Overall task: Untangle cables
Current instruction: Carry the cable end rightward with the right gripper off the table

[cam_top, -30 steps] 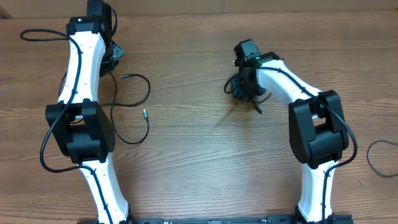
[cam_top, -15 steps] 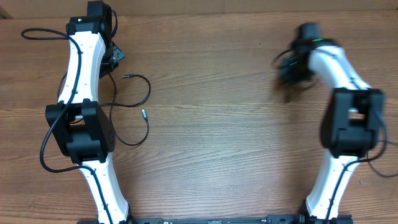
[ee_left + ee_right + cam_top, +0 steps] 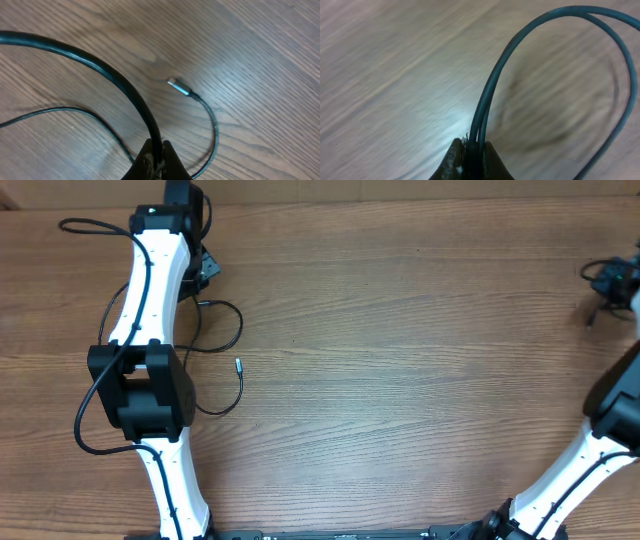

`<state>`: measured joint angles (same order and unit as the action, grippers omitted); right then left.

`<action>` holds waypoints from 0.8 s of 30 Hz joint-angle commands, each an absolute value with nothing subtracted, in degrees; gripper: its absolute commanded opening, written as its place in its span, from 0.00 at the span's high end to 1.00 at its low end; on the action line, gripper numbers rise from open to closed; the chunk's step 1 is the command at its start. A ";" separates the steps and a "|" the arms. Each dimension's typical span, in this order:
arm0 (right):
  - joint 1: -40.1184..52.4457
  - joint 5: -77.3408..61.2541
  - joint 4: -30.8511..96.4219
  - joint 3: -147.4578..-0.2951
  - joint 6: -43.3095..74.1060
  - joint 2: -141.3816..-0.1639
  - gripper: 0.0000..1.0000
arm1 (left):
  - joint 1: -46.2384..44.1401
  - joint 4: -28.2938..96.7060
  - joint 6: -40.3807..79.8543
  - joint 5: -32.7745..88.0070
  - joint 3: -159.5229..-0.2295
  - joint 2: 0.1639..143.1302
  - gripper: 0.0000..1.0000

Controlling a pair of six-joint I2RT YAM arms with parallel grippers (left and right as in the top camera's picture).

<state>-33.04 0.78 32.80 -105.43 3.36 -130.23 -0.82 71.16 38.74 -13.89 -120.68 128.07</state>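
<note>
A thin black cable (image 3: 232, 330) loops on the wooden table beside the left arm, with a silver plug end (image 3: 238, 364) lying free. My left gripper (image 3: 200, 275) is at the far left and is shut on a thicker black cable (image 3: 120, 80); a silver plug (image 3: 179, 87) of the thin cable lies ahead of it. My right gripper (image 3: 612, 278) is at the far right edge, shut on a doubled dark cable (image 3: 492, 95) that hangs as a small bundle (image 3: 603, 283) above the table.
The left arm's own wiring arcs off its base (image 3: 85, 415) and past the back left (image 3: 90, 225). Wooden table (image 3: 400, 380) lies between the arms.
My right arm has swung from the table's middle to the far right edge, carrying its cable bundle. My left gripper has shifted slightly right, dragging the thin cable loop with it.
</note>
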 commanded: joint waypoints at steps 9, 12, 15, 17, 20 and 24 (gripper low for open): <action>-38.00 -0.10 46.28 -113.01 4.71 -130.50 0.00 | -2.24 71.33 37.63 -13.85 -121.19 128.90 0.96; -37.67 -0.27 53.84 -119.50 4.67 -130.50 0.00 | -2.28 71.35 37.63 -13.85 -121.19 128.90 0.95; -37.30 0.36 66.85 -125.97 10.31 -130.50 0.00 | -2.28 71.44 37.63 -13.87 -121.19 128.90 0.94; -37.28 -1.02 75.31 -127.55 17.34 -130.50 0.00 | -2.28 71.44 37.63 -13.85 -121.19 128.90 0.94; -37.10 -5.48 84.60 -127.24 18.06 -130.89 0.00 | -2.28 71.48 37.63 -13.85 -121.19 128.90 0.94; -36.69 -16.12 88.73 -124.95 24.36 -130.96 0.00 | -2.28 71.55 37.36 -13.87 -121.19 128.90 0.94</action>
